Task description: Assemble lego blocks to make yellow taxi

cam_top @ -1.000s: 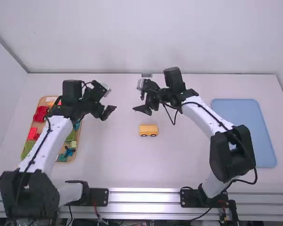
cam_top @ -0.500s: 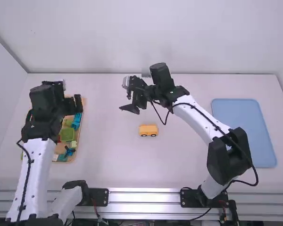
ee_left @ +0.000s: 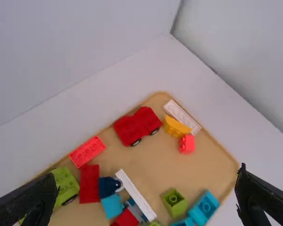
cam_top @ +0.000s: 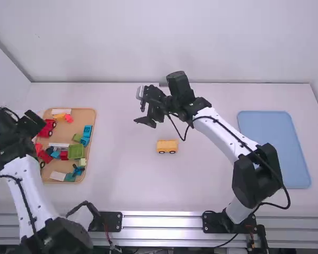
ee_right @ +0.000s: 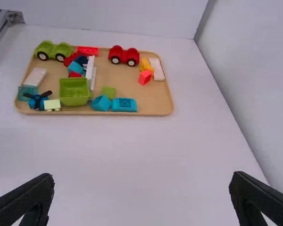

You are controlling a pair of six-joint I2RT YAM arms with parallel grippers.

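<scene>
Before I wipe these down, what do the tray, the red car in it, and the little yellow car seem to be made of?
Tray: perhaps wood, judging by its tan colour, though smooth plastic is possible.
Red car: likely moulded plastic, smooth, with rounded forms and even colour.
Yellow car: probably plastic too; flat, uniform colour.

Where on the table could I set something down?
The table is bare between the wooden tray and yellow car, and from that car to the metal rail. The blue mat looks bare. Blocks crowd the tray's half nearer the rail.
</scene>
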